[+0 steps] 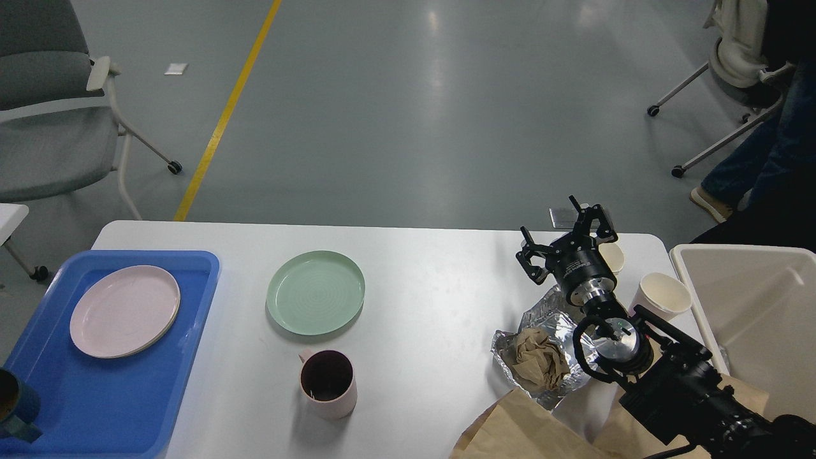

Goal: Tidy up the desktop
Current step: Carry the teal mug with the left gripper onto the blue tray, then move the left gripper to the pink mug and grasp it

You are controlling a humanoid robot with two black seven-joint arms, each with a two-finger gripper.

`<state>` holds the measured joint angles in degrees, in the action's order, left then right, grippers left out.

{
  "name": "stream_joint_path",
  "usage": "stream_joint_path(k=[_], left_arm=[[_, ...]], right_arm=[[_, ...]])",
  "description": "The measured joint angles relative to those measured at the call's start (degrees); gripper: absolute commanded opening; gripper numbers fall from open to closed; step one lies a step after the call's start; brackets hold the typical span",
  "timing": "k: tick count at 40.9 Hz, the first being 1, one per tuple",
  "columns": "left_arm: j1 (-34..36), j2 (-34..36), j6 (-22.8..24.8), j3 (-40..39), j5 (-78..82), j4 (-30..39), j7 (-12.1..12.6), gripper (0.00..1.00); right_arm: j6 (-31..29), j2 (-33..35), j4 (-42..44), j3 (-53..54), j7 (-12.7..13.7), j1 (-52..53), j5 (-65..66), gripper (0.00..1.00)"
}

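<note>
Head view: the white worktop (421, 299) fills the near half of the scene. The right gripper (567, 239) hangs over its far right corner, jaws apart and empty, above crumpled foil (542, 322) holding a brown paper wad (539, 360). A paper cup (663, 296) stands just right. A green plate (315, 292) and pink mug (327, 382) sit mid-worktop; a pink plate (124, 310) lies in the blue tray (191, 268) at left.
</note>
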<state>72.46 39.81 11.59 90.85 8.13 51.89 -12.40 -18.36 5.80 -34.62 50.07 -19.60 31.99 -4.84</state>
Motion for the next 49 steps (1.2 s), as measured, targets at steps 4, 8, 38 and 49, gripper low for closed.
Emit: stream_joint_path(k=[4, 8, 38, 49], left_arm=[[-0.7, 0.0, -0.4, -1.8, -0.2, 0.0, 0.0, 0.44], [-1.8, 0.0, -2.3, -3.8, -0.5, -0.1, 0.0, 0.60], [25.4, 6.4, 36.2, -5.1, 2.9, -3.7, -0.3, 0.97], [33.7, -2.1, 43.4, -11.8, -0.4, 1.5, -0.2, 0.95]], right_arm=[[0.0, 0.0, 0.0, 0.0, 0.0, 0.0, 0.0, 1.00], [0.0, 0.0, 0.0, 0.0, 0.0, 0.0, 0.0, 1.00], [0.0, 0.0, 0.0, 0.0, 0.0, 0.0, 0.0, 1.00], [0.0, 0.0, 0.0, 0.0, 0.0, 0.0, 0.0, 1.00]])
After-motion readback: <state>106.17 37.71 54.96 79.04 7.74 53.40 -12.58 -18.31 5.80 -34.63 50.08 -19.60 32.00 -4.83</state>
